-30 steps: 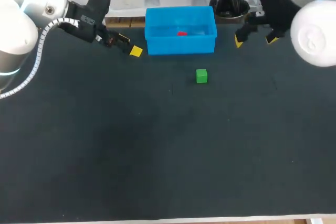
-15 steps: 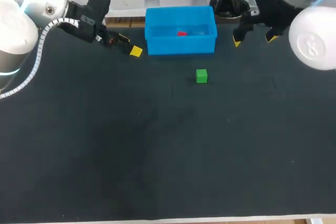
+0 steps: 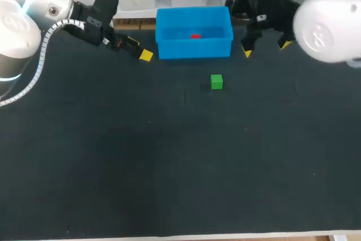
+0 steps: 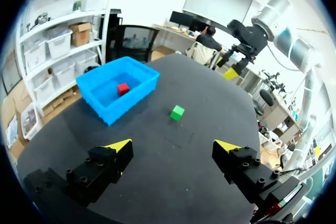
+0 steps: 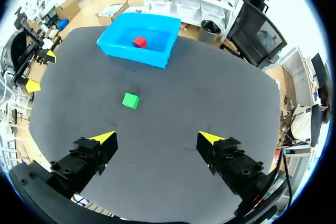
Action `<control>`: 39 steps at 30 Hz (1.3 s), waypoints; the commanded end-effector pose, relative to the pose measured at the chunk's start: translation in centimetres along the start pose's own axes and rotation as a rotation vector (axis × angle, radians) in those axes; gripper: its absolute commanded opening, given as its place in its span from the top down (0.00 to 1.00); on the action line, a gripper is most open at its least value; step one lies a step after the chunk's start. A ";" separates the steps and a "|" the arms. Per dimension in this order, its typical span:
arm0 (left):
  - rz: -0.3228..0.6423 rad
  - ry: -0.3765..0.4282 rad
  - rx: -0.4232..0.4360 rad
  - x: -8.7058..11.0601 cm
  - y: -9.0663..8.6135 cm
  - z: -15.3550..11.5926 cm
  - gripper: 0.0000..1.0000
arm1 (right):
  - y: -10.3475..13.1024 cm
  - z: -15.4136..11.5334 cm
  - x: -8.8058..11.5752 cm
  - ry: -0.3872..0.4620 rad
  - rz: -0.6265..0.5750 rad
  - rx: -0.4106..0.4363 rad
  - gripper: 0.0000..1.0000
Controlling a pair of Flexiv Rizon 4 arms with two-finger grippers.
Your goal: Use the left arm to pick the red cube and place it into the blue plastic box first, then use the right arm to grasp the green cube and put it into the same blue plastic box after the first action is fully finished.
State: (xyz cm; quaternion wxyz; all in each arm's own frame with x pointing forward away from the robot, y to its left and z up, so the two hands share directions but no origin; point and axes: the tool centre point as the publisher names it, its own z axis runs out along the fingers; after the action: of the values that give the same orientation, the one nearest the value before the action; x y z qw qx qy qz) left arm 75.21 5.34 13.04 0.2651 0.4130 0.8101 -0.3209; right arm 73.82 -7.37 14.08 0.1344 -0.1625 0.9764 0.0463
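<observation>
The left end effector [image 3: 139, 48] hangs above the dark worktop [image 3: 169, 167], just beside one end wall of the blue box [image 3: 194, 49]. Its two yellow-tipped fingers are spread wide with nothing between them. In its own wrist view the box lies ahead of it and off to one side. The red cube [image 4: 123, 88] sits inside on the box floor, clear of the walls. The green cube [image 4: 177, 112] rests on the worktop ahead of this end effector, roughly in line with the gap between its fingers. It stands apart from the box.

The right end effector [image 3: 266, 48] hangs near the opposite end of the box, off that wall and touching nothing. Its fingers are likewise spread apart and hold nothing. In its wrist view the green cube lies ahead of it, nearer the line of one finger than the other, with bare worktop between the cube and the fingertips. The box stands farther ahead, beyond the green cube, and the red cube shows inside it near the middle of the floor. The left end effector appears well off to the side in that view, near the worktop's edge.

In the head view the green cube sits in front of the box, between the two end effectors and somewhat nearer the right one. Neither end effector touches it or the box.
</observation>
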 end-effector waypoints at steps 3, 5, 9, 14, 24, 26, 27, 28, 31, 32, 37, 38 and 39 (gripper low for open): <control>0.003 -0.005 0.001 0.1 0.0 0.0 0.00 | 1.1 1.1 -3.4 0.167 0.007 0.026 0.00; 0.003 -0.005 0.001 0.1 0.0 0.0 0.00 | 1.4 1.1 -4.0 0.196 0.013 0.040 0.00; 0.003 -0.005 0.001 0.1 0.0 0.0 0.00 | 2.1 1.0 -5.2 0.221 0.048 0.043 0.00; 0.003 -0.005 0.001 0.1 0.0 0.0 0.00 | 3.1 0.9 -6.2 0.240 0.079 0.032 0.00; 0.003 -0.005 0.001 0.1 0.0 0.0 0.00 | 3.9 0.4 -6.7 0.256 0.066 0.026 0.00; 0.003 -0.005 0.001 0.1 0.0 0.0 0.00 | 3.9 0.4 -6.7 0.256 0.066 0.026 0.00; 0.003 -0.005 0.001 0.1 0.0 0.0 0.00 | 3.9 0.4 -6.7 0.256 0.066 0.026 0.00; 0.003 -0.005 0.001 0.1 0.0 0.0 0.00 | 3.9 0.4 -6.7 0.256 0.066 0.026 0.00; 0.003 -0.005 0.001 0.1 0.0 0.0 0.00 | 3.9 0.4 -6.7 0.256 0.066 0.026 0.00; 0.003 -0.005 0.001 0.1 0.0 0.0 0.00 | 3.9 0.4 -6.7 0.256 0.066 0.026 0.00; 0.003 -0.005 0.001 0.1 0.0 0.0 0.00 | 3.9 0.4 -6.7 0.256 0.066 0.026 0.00; 0.003 -0.005 0.001 0.1 0.0 0.0 0.00 | 3.9 0.4 -6.7 0.256 0.066 0.026 0.00; 0.003 -0.005 0.001 0.1 0.0 0.0 0.00 | 3.9 0.4 -6.7 0.256 0.066 0.026 0.00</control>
State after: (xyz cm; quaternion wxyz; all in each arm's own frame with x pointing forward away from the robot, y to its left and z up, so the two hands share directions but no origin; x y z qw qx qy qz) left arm 75.21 5.34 13.05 0.2651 0.4130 0.8101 -0.3209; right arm 78.75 -1.54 15.76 0.0085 -0.1332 0.9909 0.0164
